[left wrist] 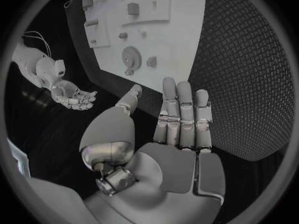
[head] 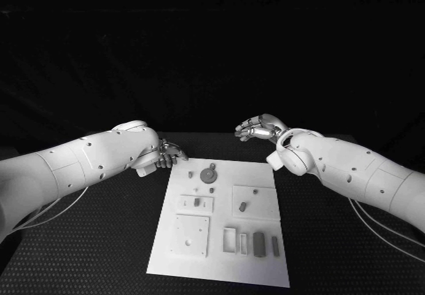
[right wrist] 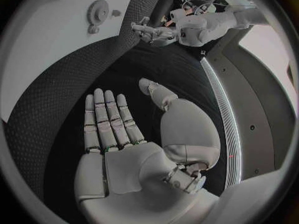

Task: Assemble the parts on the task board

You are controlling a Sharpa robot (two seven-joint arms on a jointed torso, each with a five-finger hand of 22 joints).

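The white task board (head: pixel 222 270) lies lengthwise in the middle of the black table. A round toothed part (head: pixel 208 175) sits near its far end, and small grey parts (head: pixel 258 243) lie in its near right area. My left hand (head: pixel 168 153) hovers by the board's far left corner, fingers together and slightly curled, holding nothing (left wrist: pixel 174 124). My right hand (head: pixel 260 129) is raised beyond the far right corner, flat and also empty (right wrist: pixel 118 129). The left wrist view shows the board (left wrist: pixel 181 45), the toothed part (left wrist: pixel 131 58) and the right hand (left wrist: pixel 74 95).
White raised blocks (head: pixel 191 235) and a recessed square (head: pixel 255 201) stand on the board. The dotted black mat (head: pixel 106 246) stretches on both sides of it. The right wrist view shows the board (right wrist: pixel 50 40), the left hand (right wrist: pixel 151 31) and the table's edge strip (right wrist: pixel 218 94).
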